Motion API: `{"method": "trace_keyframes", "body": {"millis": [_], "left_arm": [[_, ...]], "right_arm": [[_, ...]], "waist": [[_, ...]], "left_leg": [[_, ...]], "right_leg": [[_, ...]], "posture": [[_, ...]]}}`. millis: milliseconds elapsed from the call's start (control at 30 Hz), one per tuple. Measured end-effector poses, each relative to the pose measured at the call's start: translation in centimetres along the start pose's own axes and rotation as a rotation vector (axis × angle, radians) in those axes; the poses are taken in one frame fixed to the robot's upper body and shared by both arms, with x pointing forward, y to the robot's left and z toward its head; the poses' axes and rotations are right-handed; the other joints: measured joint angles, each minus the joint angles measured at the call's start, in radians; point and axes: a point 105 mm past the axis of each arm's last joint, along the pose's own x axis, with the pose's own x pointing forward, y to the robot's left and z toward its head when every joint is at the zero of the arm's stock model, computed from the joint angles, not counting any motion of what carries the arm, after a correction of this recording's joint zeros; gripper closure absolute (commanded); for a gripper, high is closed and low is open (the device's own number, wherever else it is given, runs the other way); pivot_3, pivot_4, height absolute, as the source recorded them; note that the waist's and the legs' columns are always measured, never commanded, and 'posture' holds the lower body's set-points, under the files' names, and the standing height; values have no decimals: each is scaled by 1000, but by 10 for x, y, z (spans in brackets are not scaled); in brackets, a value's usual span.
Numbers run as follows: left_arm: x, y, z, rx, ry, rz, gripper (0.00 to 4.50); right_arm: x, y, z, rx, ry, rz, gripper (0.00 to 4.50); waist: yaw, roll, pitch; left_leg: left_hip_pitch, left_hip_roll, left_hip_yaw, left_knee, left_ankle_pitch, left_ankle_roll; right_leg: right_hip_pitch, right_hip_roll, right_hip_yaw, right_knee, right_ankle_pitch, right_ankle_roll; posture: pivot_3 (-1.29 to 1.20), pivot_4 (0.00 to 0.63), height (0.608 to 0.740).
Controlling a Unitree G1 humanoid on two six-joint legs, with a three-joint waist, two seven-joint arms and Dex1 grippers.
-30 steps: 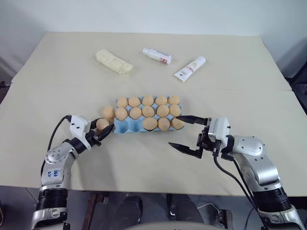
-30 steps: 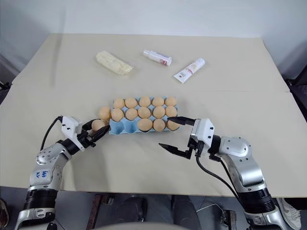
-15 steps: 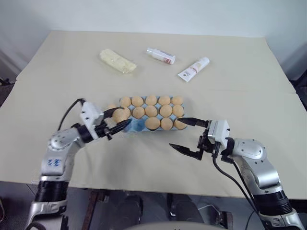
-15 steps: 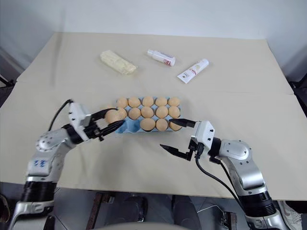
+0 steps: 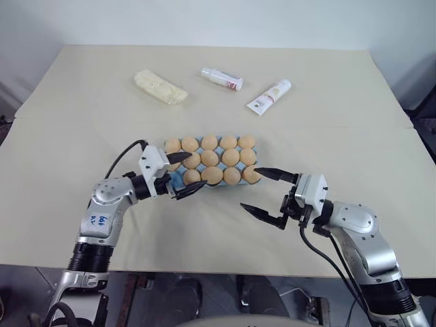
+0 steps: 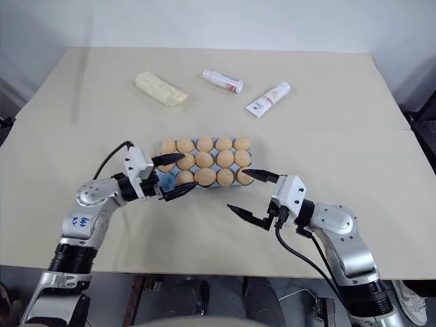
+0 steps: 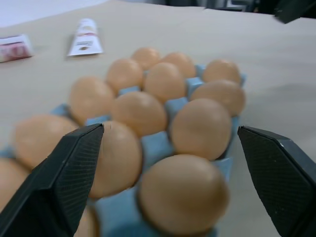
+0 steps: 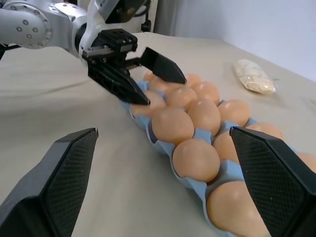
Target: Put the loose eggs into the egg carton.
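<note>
The left gripper (image 5: 179,176), which carried an egg 1 second ago, now has empty, wide jaws at the egg carton (image 5: 178,178); one cup is still empty. The right gripper (image 5: 266,193) stays spread wide, empty.

My two fingers (image 7: 64,182) are standing wide apart. Between them, eggs (image 7: 181,195) are sitting in the blue carton (image 7: 155,145). A white tube (image 7: 85,37) is lying at eleven o'clock.

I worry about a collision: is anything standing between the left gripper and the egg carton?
Nothing visible does. The left gripper stands open right at the egg carton's left end, its fingers over the end cups.
</note>
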Motion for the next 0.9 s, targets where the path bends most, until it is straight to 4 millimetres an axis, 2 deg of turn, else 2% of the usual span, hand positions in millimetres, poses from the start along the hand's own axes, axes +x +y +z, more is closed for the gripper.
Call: {"method": "trace_keyframes", "body": {"millis": [100,267,433,567,667,767,900], "left_arm": [[-18,2,5,8,-8,35,11],[-75,19,5,48,66,177,11],[-128,24,-17,-10,151,328,11],[-165,17,-36,-40,218,425,11],[-173,17,-41,-47,222,471,11],[-168,19,-41,-63,191,487,11],[-134,31,-32,-78,105,479,11]], "right_arm": [[1,0,0,-2,-3,7,0],[1,0,-1,-6,-7,37,0],[6,-5,2,-20,-22,61,0],[10,-7,3,-17,-33,78,0],[11,-8,4,-22,-38,89,0],[11,-7,5,-24,-40,96,0],[12,-8,5,-23,-42,96,0]], "waist": [[-3,0,0],[-1,0,0],[0,0,0],[-1,0,1],[6,0,1],[7,-1,1],[7,-1,1]], "left_leg": [[0,0,0,-1,0,0],[0,0,0,-2,0,0],[1,0,0,-2,-1,2],[1,1,0,-3,-2,2],[0,0,-1,-3,-3,5],[1,0,-1,-2,-4,6],[1,0,-1,-2,-3,5]], "right_leg": [[0,0,0,0,0,0],[0,0,0,-1,0,-1],[1,-1,0,-2,0,-1],[1,-1,0,-3,0,-1],[2,-2,-1,-4,0,-1],[2,-2,-1,-4,0,-1],[1,-1,-2,-2,0,-2]], "posture": [[0,150,740],[0,150,740],[0,150,740],[0,150,740],[0,150,740],[0,150,740],[0,150,740]]}}
